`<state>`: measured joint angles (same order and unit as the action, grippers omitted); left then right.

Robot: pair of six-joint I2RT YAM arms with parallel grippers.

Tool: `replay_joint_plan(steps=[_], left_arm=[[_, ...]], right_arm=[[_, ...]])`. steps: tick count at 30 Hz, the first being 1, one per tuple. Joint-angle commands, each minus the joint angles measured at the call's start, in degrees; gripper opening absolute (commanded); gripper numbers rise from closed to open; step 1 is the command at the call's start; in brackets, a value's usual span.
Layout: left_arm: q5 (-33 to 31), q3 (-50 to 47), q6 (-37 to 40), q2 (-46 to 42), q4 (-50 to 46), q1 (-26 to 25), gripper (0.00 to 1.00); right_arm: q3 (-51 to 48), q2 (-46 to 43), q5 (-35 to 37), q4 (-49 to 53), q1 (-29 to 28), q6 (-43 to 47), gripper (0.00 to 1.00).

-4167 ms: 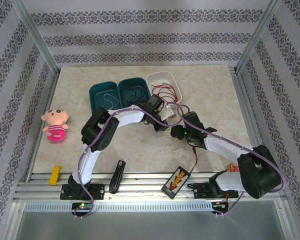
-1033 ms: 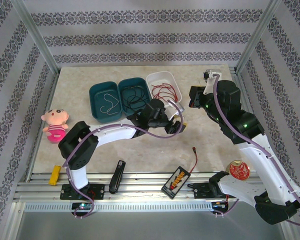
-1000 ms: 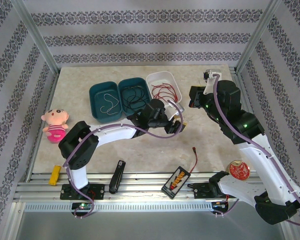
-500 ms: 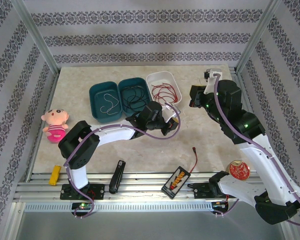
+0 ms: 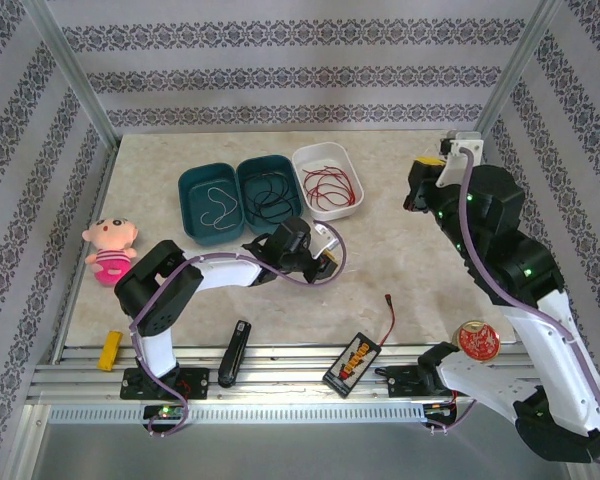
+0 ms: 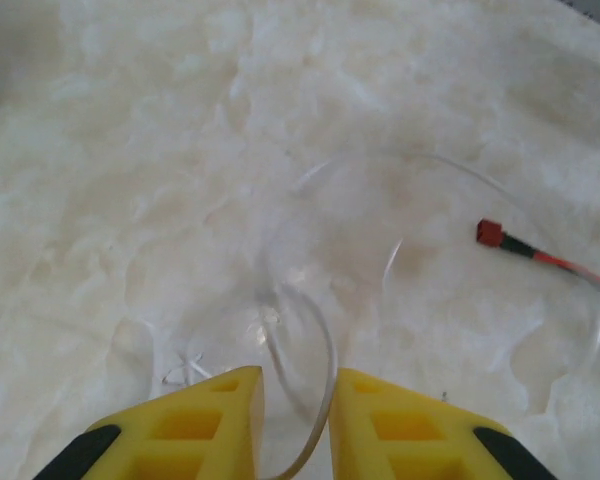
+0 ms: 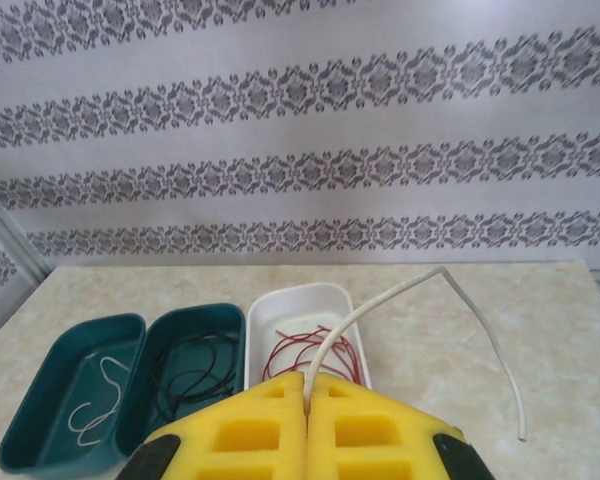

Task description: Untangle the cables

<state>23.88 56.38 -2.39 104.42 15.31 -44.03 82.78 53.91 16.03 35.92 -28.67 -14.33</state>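
White wire (image 7: 440,269) is arching up out of the right gripper (image 7: 307,385), whose yellow jaws are pressing flat together on its lower end; the free end is hanging in the air to the right. This gripper is hovering high above the far right part of the marble table (image 5: 430,260).

The left gripper (image 6: 295,375) is reaching low over the middle of the table, just in front of the tubs. Its jaws are standing a little apart, and a clear wire (image 6: 330,365) is running through the gap, brushing the right-hand finger without being pinched. The rest of that wire is lying in loose loops on the marble ahead of it, near a red-tipped lead (image 6: 490,232).

A red wire (image 5: 330,185) is sitting coiled in the white tub (image 5: 320,148). A black wire (image 5: 268,195) is lying in the middle teal tub (image 5: 265,158), and a second white wire (image 5: 217,205) is resting in the left teal tub (image 5: 205,168). The three tubs are standing side by side, touching.

A black-and-yellow box (image 5: 353,358) is lying at the near edge.
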Motion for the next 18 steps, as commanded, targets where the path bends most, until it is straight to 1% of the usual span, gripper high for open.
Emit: replay_joint_plan(steps=[1, 5, 9, 11, 15, 18], left_arm=[[0.69, -0.75, -0.64, -1.68, -0.98, 0.87, 0.24], [1.01, -0.58, -1.20, -1.59, -0.55, 1.13, 0.25], [1.06, 0.54, -1.09, -0.73, -1.07, 1.30, 0.23], [1.11, 0.77, -1.34, -0.36, -0.24, 1.40, 0.25], [1.67, 1.04, -1.15, -0.36, 4.05, 1.40, 0.56], [1.39, 1.34, -0.65, -0.53, 9.65, 1.40, 0.77]], right_arm=[[1.24, -0.29, 2.54, -1.99, -0.43, 1.94, 0.00], [2.06, 0.26, 2.25, -1.57, -0.45, 2.41, 0.00], [5.11, 1.09, 1.76, -1.24, -0.43, 3.88, 0.00], [5.51, 1.20, 0.65, -1.55, -0.43, 3.77, 0.00], [5.61, 1.59, -0.60, -1.58, -0.43, 3.14, 0.00], [6.54, 2.11, -1.18, -0.95, -0.43, 2.90, 0.00]])
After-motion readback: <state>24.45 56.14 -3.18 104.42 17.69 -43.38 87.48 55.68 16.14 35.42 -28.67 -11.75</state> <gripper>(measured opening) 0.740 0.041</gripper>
